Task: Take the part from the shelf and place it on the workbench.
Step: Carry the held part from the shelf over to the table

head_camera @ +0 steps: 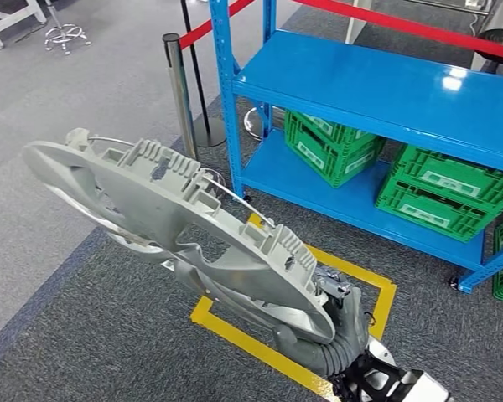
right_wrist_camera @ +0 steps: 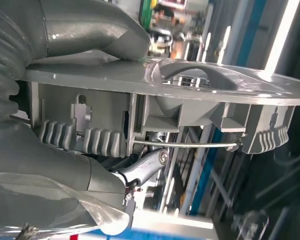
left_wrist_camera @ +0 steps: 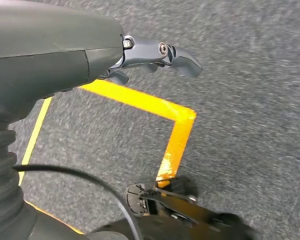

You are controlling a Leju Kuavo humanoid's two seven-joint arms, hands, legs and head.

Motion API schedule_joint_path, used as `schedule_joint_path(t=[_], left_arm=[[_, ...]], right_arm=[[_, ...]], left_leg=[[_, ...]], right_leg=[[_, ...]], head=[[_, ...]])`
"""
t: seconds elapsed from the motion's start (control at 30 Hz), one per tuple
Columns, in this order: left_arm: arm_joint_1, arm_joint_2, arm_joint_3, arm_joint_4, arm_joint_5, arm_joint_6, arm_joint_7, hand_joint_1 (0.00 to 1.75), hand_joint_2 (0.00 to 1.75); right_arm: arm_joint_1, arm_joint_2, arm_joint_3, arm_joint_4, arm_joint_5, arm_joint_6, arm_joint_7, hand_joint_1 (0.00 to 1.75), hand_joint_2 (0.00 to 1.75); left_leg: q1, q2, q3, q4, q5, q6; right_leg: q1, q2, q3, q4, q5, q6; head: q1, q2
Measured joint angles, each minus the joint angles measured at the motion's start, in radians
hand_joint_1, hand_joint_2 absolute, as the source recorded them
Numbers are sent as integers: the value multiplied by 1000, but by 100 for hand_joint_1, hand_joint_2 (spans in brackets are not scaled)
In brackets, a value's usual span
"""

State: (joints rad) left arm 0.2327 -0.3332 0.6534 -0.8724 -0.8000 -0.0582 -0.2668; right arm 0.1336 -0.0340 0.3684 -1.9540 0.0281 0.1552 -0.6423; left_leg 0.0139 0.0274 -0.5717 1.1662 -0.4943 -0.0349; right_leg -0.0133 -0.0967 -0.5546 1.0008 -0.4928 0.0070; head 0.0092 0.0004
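The part [head_camera: 173, 209] is a long grey plastic moulding with ribbed blocks and a thin metal rod along it. It is carried in the air over the carpet, slanting from lower right to upper left in the head view. My right hand [head_camera: 338, 322] grips its near end. In the right wrist view the thumb lies on the flat face of the part [right_wrist_camera: 148, 107] and a finger [right_wrist_camera: 146, 167] hooks under the ribbed edge. My left hand [left_wrist_camera: 156, 55] hangs over the floor with its fingers stretched out and nothing in them.
The blue shelf [head_camera: 375, 92] stands ahead on the right, with green crates [head_camera: 331, 142] on its lower level. A steel post [head_camera: 179, 92] with a red barrier belt stands left of it. A yellow taped rectangle [head_camera: 261, 352] marks the grey carpet below the part.
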Motion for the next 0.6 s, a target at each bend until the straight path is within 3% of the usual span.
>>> schedule_joint_path(t=[0.07,0.1,0.17,0.23,0.3,0.37,0.4,0.43,0.47,0.53,0.6], left_arm=[[-3,0,5,0,-3,-2,-5,0,175],[-4,0,7,0,-3,-4,-7,0,175],[-2,-1,12,0,-1,-9,-11,0,175],[-2,-3,16,0,1,-14,-13,0,175],[-2,-4,17,0,1,-17,-15,0,175],[-2,-4,18,0,0,-19,-16,0,175],[-2,-4,18,0,-2,-19,-16,0,175],[-2,-4,18,0,-6,-19,-16,0,175],[-2,-4,18,0,-10,-19,-17,0,175],[-2,-5,18,0,-17,-19,-18,0,175],[-1,-6,17,-1,-18,-20,-16,0,175]], right_arm=[[-3,0,2,0,-2,2,0,175,175],[-5,0,4,0,-3,2,0,175,175],[-8,0,5,1,-4,3,1,175,175],[-9,0,6,3,-4,3,3,175,175],[-7,0,6,5,-5,3,4,175,175],[-4,0,7,8,-5,3,5,175,175],[-4,0,7,9,-4,3,7,175,175],[-4,0,8,11,-4,2,9,175,175],[-4,0,8,11,-3,2,10,175,175],[-4,0,7,11,-3,1,11,175,175],[-5,0,8,11,-3,1,11,175,175]], left_leg=[[-8,40,86,-133,-18,14],[-13,48,106,-173,-31,23],[-15,30,101,-191,-29,41],[-13,10,90,-196,-13,60],[-14,-10,75,-197,1,73],[-20,-33,60,-194,11,79],[-23,-47,53,-192,16,80],[-26,-61,48,-189,19,80],[-27,-75,45,-185,20,80],[-30,-99,36,-172,20,77],[-28,-118,20,-161,23,67]], right_leg=[[2,-20,-2,2,8,10],[3,-32,-3,2,12,16],[1,-44,-8,4,17,28],[-4,4,-28,42,-16,36],[-5,71,-74,151,-87,39],[-2,93,-119,271,-138,37],[0,96,-124,294,-139,34],[2,99,-106,267,-117,30],[3,109,-70,207,-84,24],[4,154,6,66,-33,12],[4,181,37,6,-26,5]], head=[[0,0],[1,0],[1,0],[4,0],[9,0],[11,0],[11,0],[11,0],[11,0],[11,0],[11,0]])
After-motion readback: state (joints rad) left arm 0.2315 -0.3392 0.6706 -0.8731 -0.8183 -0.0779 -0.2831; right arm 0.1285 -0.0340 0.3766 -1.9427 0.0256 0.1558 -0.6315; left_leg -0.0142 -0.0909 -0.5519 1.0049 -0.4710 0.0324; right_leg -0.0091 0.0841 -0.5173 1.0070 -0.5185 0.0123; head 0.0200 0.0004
